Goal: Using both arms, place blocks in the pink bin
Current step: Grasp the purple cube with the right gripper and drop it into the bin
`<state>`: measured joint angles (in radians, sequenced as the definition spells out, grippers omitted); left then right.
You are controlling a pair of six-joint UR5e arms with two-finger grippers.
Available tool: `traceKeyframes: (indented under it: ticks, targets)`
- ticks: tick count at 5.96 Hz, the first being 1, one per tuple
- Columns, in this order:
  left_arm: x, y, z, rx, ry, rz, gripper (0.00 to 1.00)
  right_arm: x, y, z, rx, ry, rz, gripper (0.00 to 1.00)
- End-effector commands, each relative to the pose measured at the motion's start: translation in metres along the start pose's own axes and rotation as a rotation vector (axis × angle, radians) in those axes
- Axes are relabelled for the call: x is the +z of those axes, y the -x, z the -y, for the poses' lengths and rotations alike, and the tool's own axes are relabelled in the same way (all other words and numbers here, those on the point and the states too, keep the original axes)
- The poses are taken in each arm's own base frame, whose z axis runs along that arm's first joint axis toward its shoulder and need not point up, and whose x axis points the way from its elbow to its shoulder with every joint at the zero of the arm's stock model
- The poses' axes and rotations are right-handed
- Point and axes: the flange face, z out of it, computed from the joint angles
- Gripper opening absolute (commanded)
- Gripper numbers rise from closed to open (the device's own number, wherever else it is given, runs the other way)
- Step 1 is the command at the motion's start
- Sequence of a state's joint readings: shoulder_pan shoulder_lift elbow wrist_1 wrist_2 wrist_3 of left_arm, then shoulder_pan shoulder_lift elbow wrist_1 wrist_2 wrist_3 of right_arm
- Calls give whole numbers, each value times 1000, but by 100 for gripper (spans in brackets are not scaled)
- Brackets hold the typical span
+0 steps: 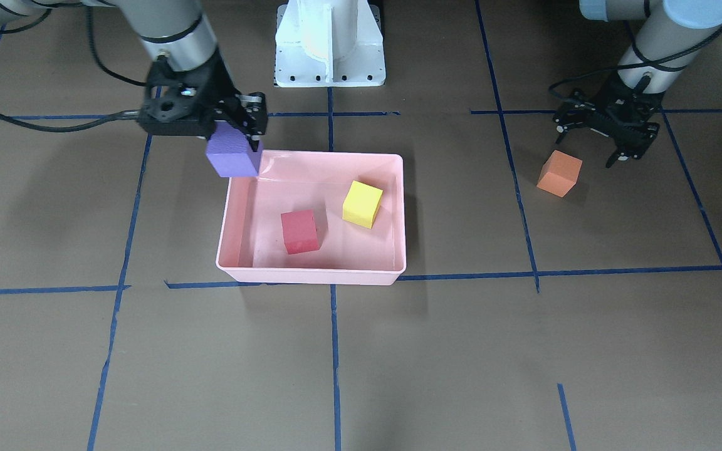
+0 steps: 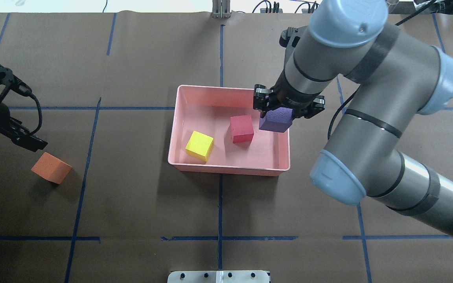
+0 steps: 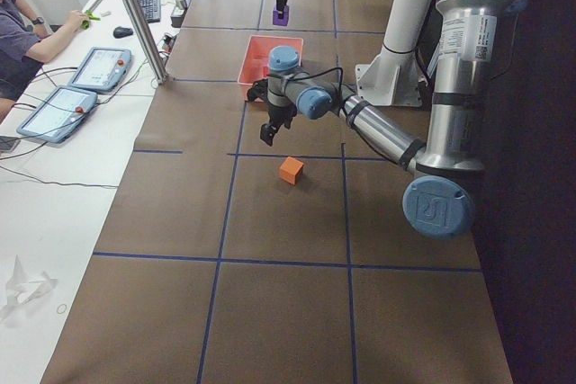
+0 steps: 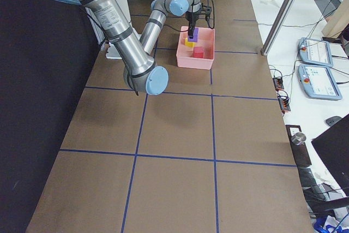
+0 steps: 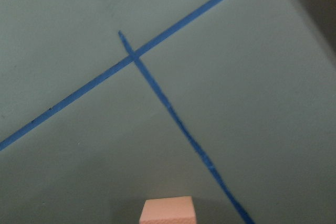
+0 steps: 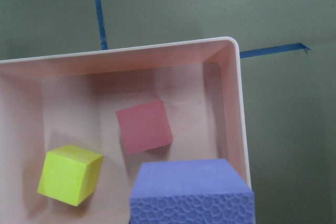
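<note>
Halfway done, it appears: the red block (image 2: 242,128) and yellow block (image 2: 199,146) lie in the pink bin (image 2: 226,168). The right claw (image 2: 284,111) grips the purple block (image 2: 275,120) over the bin's 3 o'clock side. The orange block (image 2: 51,168) sits on the worktop (image 2: 151,204) at the bin's 9 o'clock, well apart, near the parted, empty left claw (image 1: 625,156).

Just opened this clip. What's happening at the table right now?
Two arms are clearing foam blocks into the pink bin. The right gripper holds the purple block in the air above one corner of the bin. The red block and the yellow block already lie inside. The orange block sits out on the table, and the left gripper, open, hangs just beside it without touching it.
</note>
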<state>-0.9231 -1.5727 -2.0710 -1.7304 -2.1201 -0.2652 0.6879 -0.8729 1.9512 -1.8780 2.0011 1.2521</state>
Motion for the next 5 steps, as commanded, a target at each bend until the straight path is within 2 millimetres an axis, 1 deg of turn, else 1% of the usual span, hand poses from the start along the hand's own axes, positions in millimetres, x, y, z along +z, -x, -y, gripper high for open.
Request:
traceKeyframes:
  ticks: [1,2,3,4,5]
  targets:
    - [3,7,-9,1,-5,0,100,15,22,-17,37,-46,-22,99]
    - [3,8,-10,-2,-3,2,100,15,21,-18,28,-41,-23,100]
    - [5,9,-9,-8,-2,4,100,9,7,-4,5,-48,-31,100]
    - [12,12,-12,-16,14,9,100,-5,-10,14,-55,-42,-59,100]
    - [25,16,-14,-18,34,13,100,-23,-44,47,-104,-11,-61,100]
